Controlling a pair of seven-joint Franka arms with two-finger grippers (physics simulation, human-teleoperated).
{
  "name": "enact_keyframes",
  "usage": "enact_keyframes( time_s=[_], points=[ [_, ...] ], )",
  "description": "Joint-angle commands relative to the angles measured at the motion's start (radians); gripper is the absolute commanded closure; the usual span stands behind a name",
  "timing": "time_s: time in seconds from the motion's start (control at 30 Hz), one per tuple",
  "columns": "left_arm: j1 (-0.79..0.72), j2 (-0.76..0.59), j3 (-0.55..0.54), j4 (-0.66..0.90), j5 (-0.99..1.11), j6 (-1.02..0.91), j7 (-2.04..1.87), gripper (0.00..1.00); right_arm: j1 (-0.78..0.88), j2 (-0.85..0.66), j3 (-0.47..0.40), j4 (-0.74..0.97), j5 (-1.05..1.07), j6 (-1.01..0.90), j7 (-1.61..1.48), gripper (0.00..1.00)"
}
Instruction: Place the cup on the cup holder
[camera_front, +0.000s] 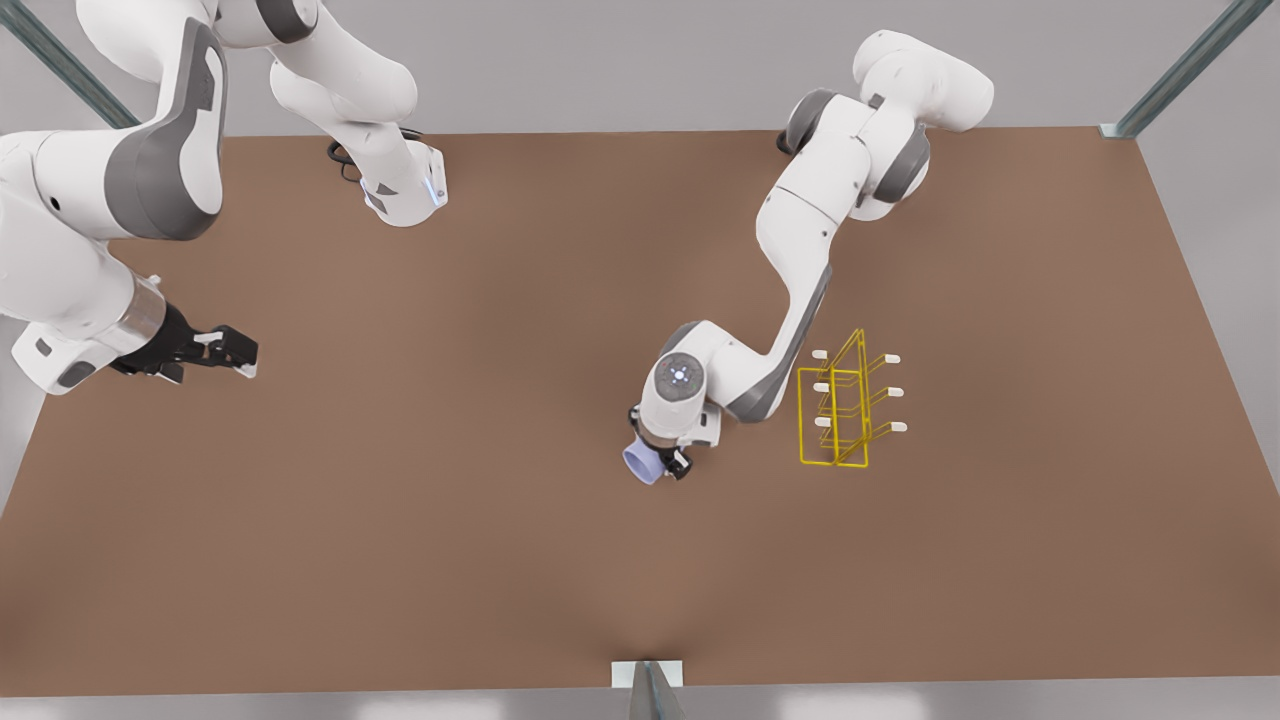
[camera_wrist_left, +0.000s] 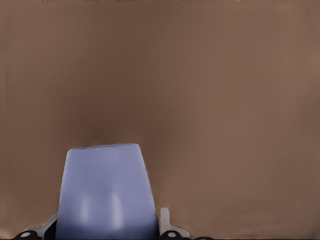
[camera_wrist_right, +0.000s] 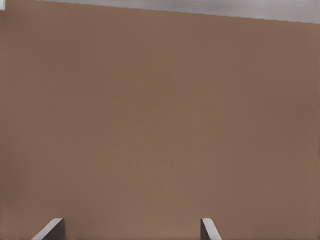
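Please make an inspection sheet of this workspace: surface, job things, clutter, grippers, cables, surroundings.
Surface: brown table, bare around the job things.
Job things: cup held on its side; yellow cup holder upright, at the front view's right of the cup, apart from it.
Clutter: nothing seen.
Grippers: left gripper shut on the cup; right gripper open, waiting at the front view's left.
Cables: black cable by one arm base.
Surroundings: grey floor, metal frame struts at corners.

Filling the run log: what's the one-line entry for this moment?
left gripper: shut on cup, near table centre | right gripper: open, waiting | cup holder: empty
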Motion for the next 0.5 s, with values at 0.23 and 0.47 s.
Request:
enact_keyframes(
  time_s=[0.23,0.47],
  points=[
    [-0.143,-0.028,0.006,0.065,0.381,-0.726,-0.125,0.24,0.014,0.025,0.002,-0.001,-0.012,0.041,-0.018,0.0],
    [-0.16,-0.015,0.01,0.065,0.836,-1.078,0.234,0.24,0.007,0.024,0.001,0.0,-0.012,0.041,-0.018,0.0]
  ],
)
